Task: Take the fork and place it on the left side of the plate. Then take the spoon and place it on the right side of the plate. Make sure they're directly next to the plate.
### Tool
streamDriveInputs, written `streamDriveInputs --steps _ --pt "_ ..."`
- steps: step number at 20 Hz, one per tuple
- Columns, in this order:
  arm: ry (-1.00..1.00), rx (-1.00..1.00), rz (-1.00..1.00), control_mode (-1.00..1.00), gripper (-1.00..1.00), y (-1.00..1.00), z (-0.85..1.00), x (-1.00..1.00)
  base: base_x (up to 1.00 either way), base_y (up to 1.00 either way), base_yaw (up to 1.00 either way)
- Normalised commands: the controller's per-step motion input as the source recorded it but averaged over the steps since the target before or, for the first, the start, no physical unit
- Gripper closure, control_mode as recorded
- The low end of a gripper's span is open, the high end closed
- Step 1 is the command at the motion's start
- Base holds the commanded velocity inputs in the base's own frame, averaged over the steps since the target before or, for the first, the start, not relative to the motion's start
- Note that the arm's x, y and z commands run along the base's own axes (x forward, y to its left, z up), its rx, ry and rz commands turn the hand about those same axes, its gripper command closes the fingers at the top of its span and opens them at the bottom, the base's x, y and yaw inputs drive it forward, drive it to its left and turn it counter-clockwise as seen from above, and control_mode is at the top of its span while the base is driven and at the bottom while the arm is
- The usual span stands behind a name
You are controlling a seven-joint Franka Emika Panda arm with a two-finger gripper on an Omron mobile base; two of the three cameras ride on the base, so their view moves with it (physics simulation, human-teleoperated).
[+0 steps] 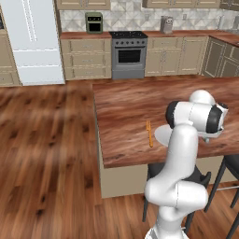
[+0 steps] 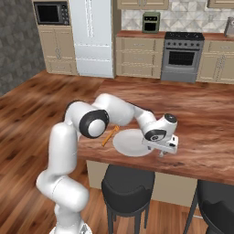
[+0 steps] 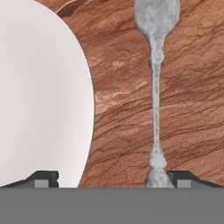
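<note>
Bare counter strip [image 3: 122, 109] between plate [image 3: 39, 96] and spoon [image 3: 155, 87] (both flat, low).

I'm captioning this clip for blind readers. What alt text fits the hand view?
A grey metal spoon lies flat on a reddish-brown wooden counter, just beside the curved rim of a pale plate with a strip of wood between them. The open gripper hangs above, one finger near the spoon's handle end.

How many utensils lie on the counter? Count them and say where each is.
2. The fork lies left of the plate; the spoon lies right of the plate, under the open gripper.
</note>
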Motion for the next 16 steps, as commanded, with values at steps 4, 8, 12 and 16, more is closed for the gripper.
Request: streamDriveInputs --steps 4,8,12,16 --pt "0.0 0.0 0.02 -1.0 -1.0 0.18 0.0 0.0 0.0 0.0 0.0" --pt "0.0 0.0 0.01 -1.0 -1.0 0.09 0.14 0.0 0.0 0.0 0.0" --pt "0.0 0.0 0.0 -1.0 -1.0 0.02 0.13 0.0 0.0 0.0 0.0" --pt "0.0 0.04 0.0 -1.0 -1.0 0.0 0.52 -0.07 0.0 0.0 0.0"
